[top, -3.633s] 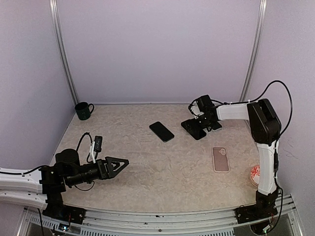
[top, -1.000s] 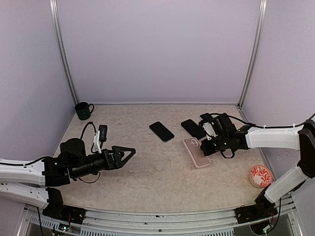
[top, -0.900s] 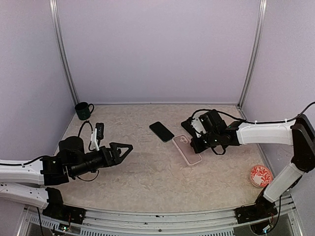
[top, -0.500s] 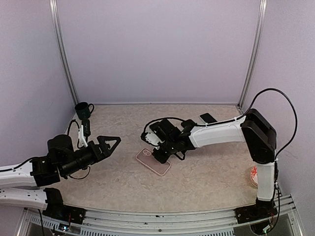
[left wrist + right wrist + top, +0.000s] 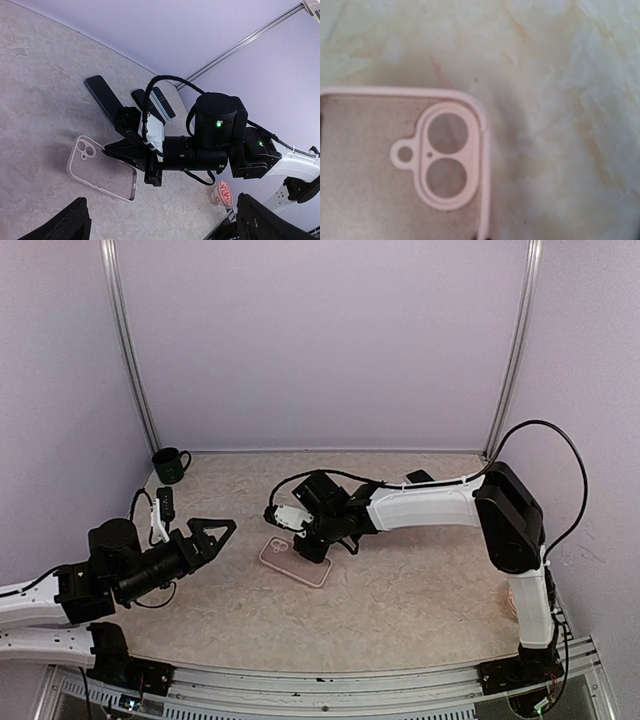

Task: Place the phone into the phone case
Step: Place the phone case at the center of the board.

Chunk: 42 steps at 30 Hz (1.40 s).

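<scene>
Left wrist alone — three phones (image 5: 102,95) beyond pink case (image 5: 100,170); right hand (image 5: 107,149) closed on the case's edge, left hand (image 5: 222,536) wide-open.

Mug (image 5: 170,464) and dish (image 5: 223,193) on the marbled table (image 5: 420,620)
The dark green mug stands upright in the far left corner; the small red-patterned dish sits near the right edge.

Soft, even light from above fills my workspace with no glare and only a faint shadow beside the phone case (image 5: 102,170), and while the overhead view is sharp, my right wrist view is close, blurred and washed pale.
</scene>
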Tool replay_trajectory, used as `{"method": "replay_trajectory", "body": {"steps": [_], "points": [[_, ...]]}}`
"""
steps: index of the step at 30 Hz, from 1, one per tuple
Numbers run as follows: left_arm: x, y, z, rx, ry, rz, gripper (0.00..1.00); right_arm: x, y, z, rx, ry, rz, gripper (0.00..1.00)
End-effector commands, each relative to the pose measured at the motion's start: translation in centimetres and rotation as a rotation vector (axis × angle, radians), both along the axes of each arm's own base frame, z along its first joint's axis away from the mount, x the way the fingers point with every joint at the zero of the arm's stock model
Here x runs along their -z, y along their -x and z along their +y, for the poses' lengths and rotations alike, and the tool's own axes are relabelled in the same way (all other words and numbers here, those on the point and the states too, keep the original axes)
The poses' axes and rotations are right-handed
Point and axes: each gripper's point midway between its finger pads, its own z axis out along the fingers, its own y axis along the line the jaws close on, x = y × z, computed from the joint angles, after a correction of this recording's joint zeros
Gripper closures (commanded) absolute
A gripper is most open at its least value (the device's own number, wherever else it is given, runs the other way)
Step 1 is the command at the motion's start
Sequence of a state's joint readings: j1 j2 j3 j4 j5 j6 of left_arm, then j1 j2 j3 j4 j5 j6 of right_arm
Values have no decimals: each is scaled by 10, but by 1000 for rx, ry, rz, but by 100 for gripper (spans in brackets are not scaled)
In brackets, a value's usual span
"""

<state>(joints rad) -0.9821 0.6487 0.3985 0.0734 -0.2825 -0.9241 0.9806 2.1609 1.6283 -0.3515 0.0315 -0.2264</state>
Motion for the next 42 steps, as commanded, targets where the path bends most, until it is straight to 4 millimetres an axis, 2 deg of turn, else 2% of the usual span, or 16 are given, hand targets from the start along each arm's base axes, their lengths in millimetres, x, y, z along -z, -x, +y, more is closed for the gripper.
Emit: {"method": "replay_trajectory", "body": {"steps": [1,9,18,23,26,29,32,36,42], "points": [[2,-4,1,-16,-3,6,1,17,6,7,-57,35,22,100],[3,-3,-2,-9,4,13,1,30,7,9,-57,43,30,98],[6,-2,2,-16,15,18,1,31,8,9,-55,40,31,78],[8,-2,2,-14,17,21,1,15,5,10,-45,10,13,58],[6,-2,2,-14,20,18,1,-2,0,8,-24,-31,-6,35],[7,-1,3,-16,19,19,1,-18,-12,0,20,-79,-14,16],[9,-1,4,-15,21,22,1,-30,-30,-12,92,-121,-6,2],[10,1,5,-14,25,25,1,-39,-57,-34,196,-164,-2,0],[11,2,5,-11,32,29,1,-40,-94,-69,349,-183,-12,1]]}}
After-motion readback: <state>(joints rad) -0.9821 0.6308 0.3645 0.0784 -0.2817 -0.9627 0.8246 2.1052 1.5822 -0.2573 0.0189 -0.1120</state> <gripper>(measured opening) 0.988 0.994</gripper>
